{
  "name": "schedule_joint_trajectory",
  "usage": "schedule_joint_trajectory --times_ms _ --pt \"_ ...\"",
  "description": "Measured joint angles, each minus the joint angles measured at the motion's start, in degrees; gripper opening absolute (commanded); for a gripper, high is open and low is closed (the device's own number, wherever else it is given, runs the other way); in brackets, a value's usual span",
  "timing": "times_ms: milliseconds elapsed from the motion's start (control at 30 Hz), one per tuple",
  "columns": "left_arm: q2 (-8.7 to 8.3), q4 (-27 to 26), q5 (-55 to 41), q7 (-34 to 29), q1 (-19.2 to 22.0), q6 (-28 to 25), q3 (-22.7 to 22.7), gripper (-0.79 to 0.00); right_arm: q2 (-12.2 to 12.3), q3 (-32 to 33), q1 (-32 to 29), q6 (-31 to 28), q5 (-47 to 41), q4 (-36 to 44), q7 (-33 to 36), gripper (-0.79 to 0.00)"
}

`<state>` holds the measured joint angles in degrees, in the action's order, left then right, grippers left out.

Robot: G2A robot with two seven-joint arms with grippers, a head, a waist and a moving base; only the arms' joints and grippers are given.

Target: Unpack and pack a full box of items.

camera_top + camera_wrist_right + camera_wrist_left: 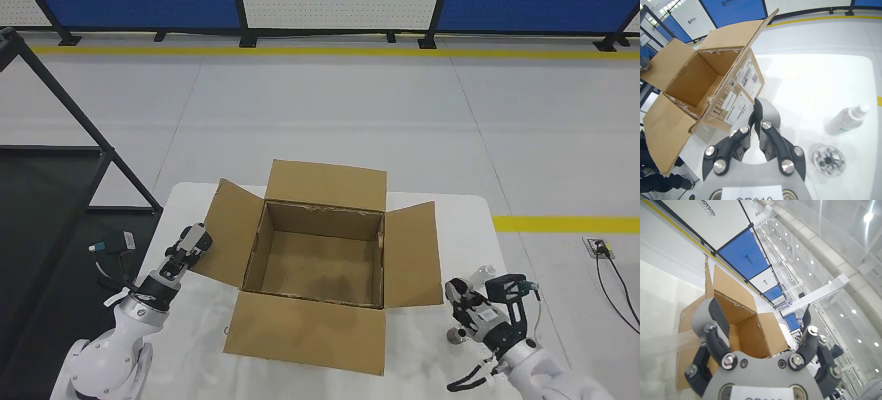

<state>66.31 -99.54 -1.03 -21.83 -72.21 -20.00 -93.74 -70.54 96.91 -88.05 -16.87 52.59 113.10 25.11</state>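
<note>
The left gripper (195,243) is at the left end of the table (462,222). Its jaws are spread wide and there is nothing between them. The left wrist view shows the left gripper (761,311) from behind, with two dark pads far apart. The tip of these jaws is just beside the left flap of the box (305,338).

The brown box sits right in front of the open jaws. All four flaps are folded out. Its floor is bare cardboard. In the left wrist view the box (745,332) shows through the gap between the two pads.

The right gripper (462,297) is on the other side of the box, near the right flap. Its jaws are pressed together and they hold nothing. In the right wrist view the right gripper (756,109) points its tip at the box (696,79). The tip is just beside the wall with the white stickers.

A white bottle (847,118) stands upright on the table (810,85). It is beside the closed jaws, on the side away from the box. A round metal part (828,160) with holes sits near the bottle, farther back from the jaw tips.
</note>
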Motion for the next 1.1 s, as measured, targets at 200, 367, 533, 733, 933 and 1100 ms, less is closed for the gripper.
schedule_joint_trajectory --times_ms 200,367,533,733,933,1100 --pt "0.0 0.0 0.0 0.0 0.0 0.0 0.0 0.0 0.4 2.5 -6.5 0.6 7.9 3.8 -1.4 0.0" --pt "0.0 0.0 0.0 0.0 0.0 0.0 0.0 0.0 0.6 4.1 -9.0 -2.5 5.5 4.3 -2.7 0.0" --pt "0.0 0.0 0.0 0.0 0.0 0.0 0.0 0.0 0.6 4.0 -8.9 -2.3 5.6 4.3 -2.6 0.0" --pt "0.0 0.0 0.0 0.0 0.0 0.0 0.0 0.0 0.6 4.0 -8.9 -2.3 5.6 4.3 -2.6 0.0" --pt "0.0 0.0 0.0 0.0 0.0 0.0 0.0 0.0 0.8 3.3 -9.6 -3.3 11.0 6.1 -3.7 0.0" --pt "0.0 0.0 0.0 0.0 0.0 0.0 0.0 0.0 1.3 3.3 -11.0 -4.8 19.8 6.6 -2.2 0.0"
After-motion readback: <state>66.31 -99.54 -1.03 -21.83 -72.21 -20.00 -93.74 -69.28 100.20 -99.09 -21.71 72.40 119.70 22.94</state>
